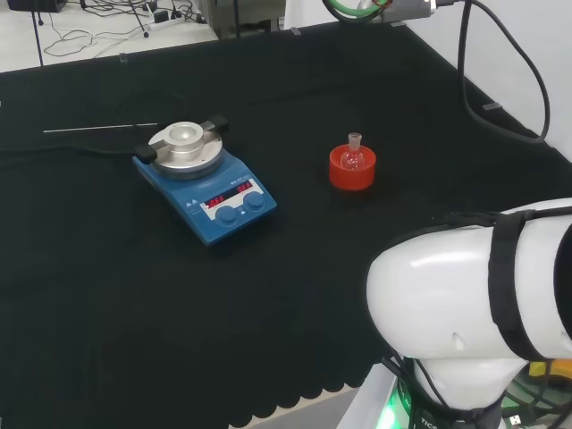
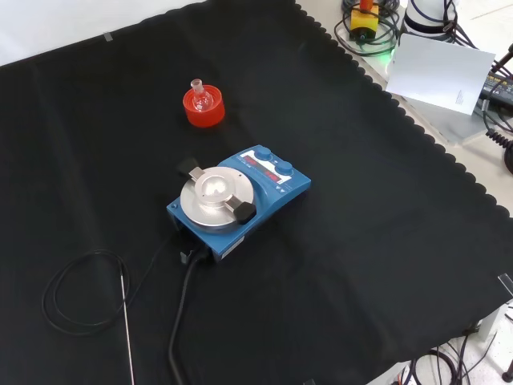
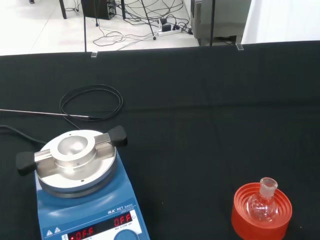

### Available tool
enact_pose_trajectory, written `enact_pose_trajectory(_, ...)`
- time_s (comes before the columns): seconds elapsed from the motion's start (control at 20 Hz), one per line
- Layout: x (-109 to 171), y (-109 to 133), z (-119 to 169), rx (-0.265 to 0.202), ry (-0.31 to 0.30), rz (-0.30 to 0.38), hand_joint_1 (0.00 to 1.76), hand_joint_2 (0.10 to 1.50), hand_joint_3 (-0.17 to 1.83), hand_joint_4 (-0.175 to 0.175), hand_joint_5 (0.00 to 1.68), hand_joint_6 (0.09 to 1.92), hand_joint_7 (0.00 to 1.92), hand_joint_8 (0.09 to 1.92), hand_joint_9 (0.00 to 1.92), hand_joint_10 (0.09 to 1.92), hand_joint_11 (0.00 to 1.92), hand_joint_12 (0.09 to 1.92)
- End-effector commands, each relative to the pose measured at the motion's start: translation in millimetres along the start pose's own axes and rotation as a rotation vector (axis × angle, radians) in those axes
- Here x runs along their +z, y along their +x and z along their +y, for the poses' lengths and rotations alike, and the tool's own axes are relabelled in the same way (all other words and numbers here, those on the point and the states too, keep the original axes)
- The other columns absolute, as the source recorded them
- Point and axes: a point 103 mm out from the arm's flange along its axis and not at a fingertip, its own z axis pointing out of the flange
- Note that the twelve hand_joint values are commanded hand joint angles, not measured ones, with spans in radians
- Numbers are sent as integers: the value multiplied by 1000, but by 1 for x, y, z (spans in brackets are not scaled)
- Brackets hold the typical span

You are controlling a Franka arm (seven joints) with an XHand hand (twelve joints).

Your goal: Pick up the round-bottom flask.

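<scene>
A small clear round-bottom flask sits upright in a red ribbed ring stand on the black cloth, right of centre in the head view. The front view has the flask and its stand toward the upper left. From the wrist camera the flask stands neck up in the stand, some distance off and untouched.
A blue hotplate stirrer with a metal top block and two black knobs stands left of the flask in the head view. Its black cable and a thin metal probe with a coiled lead lie beyond it. The arm's white link fills the lower right.
</scene>
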Motion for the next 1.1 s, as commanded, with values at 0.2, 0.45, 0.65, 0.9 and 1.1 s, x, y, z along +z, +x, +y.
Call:
enact_pose_trajectory(0.2, 1, 9, 0, 1, -6, -11, 352, 1100, 458, -22, 401, 195, 100, 655, 244, 717, 141, 1385)
enact_pose_trajectory(0.45, 3, 5, 5, 7, -4, -7, 334, 1124, 416, -22, 404, 199, 87, 637, 223, 701, 118, 1390)
enact_pose_trajectory(0.65, 13, -1, 16, 28, 8, 0, 340, 1126, 406, -22, 406, 201, 95, 638, 229, 701, 120, 1390)
enact_pose_trajectory(0.9, 33, -8, 38, 64, 21, 27, 354, 1126, 393, -24, 410, 204, 101, 636, 236, 699, 127, 1391)
enact_pose_trajectory(1.1, 51, -18, 55, 93, 34, 56, 361, 1126, 386, -25, 415, 206, 102, 635, 240, 698, 130, 1390)
